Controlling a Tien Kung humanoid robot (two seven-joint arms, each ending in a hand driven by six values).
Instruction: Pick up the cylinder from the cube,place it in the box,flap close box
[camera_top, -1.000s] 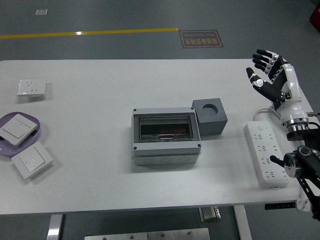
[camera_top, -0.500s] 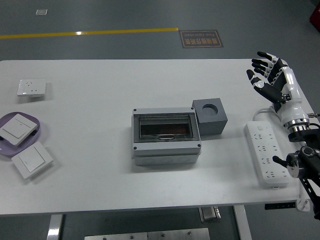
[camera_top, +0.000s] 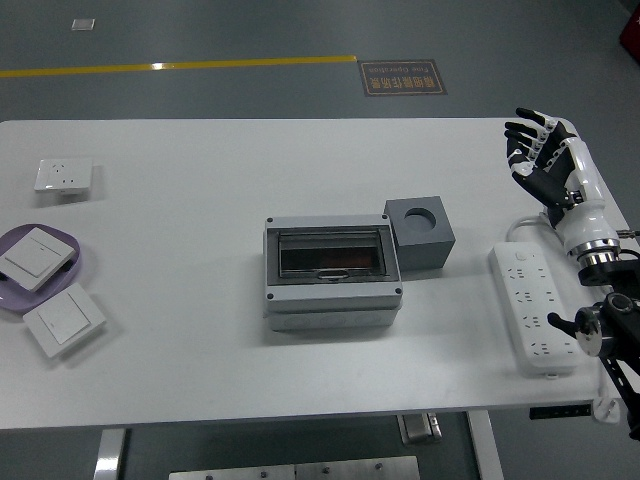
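A grey cube (camera_top: 420, 232) with an empty round hole in its top stands right of the table's middle. Touching its left side is a grey box (camera_top: 332, 275) whose tinted flap lies down over it; something reddish shows through the flap. My right hand (camera_top: 535, 155) hovers near the table's far right edge, fingers spread, holding nothing, well to the right of the cube. No loose cylinder is visible on the table. The left arm is out of view.
A white power strip (camera_top: 535, 306) lies at the right under my right forearm. At the left are a white socket plate (camera_top: 63, 177), a purple plate (camera_top: 78, 268) carrying a white switch, and another white switch (camera_top: 64, 319) beside it.
My right hand has drawn back a little to the right, away from the cube. The box and cube have not moved.
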